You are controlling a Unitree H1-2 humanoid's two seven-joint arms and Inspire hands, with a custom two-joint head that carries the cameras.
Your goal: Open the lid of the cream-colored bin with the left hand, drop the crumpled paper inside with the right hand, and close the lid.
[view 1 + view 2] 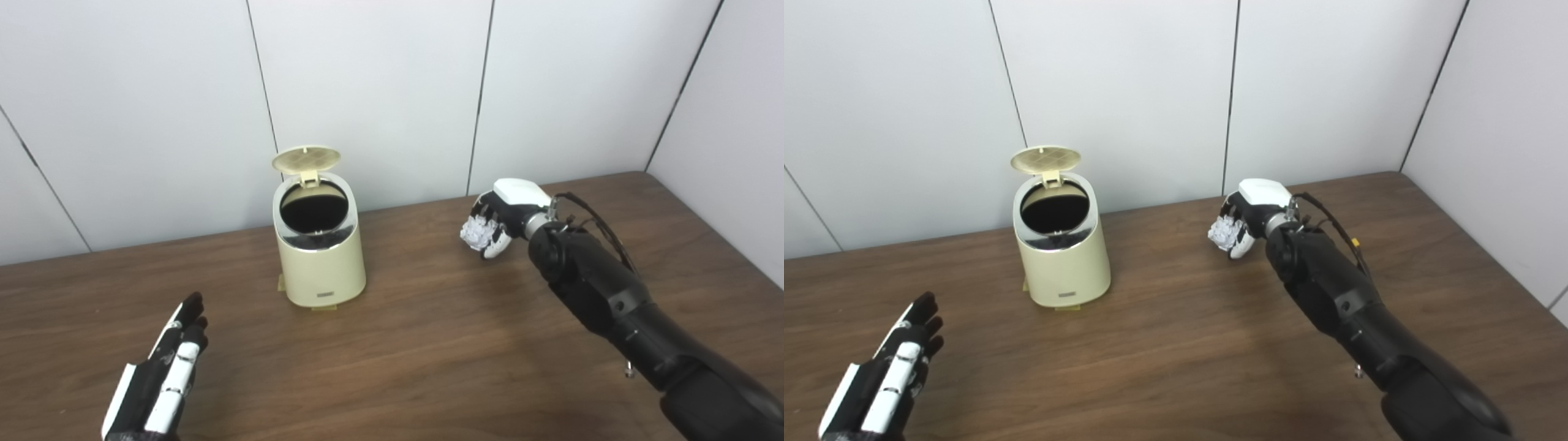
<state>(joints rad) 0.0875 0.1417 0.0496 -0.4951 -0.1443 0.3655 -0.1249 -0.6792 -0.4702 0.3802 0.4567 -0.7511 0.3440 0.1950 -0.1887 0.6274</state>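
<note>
The cream-colored bin [320, 260] stands upright on the wooden table [416, 361], toward the back left of centre. Its round lid [306, 159] is tipped up behind the dark opening [313, 211]. My right hand [497, 217] hovers to the right of the bin, well apart from it, shut on the white crumpled paper [474, 231]. My left hand [160, 373] lies low at the front left, fingers stretched out flat and holding nothing, a good way from the bin.
White wall panels [380, 92] run close behind the bin and along the right side. A small cream pedal [323, 307] juts from the bin's base at the front.
</note>
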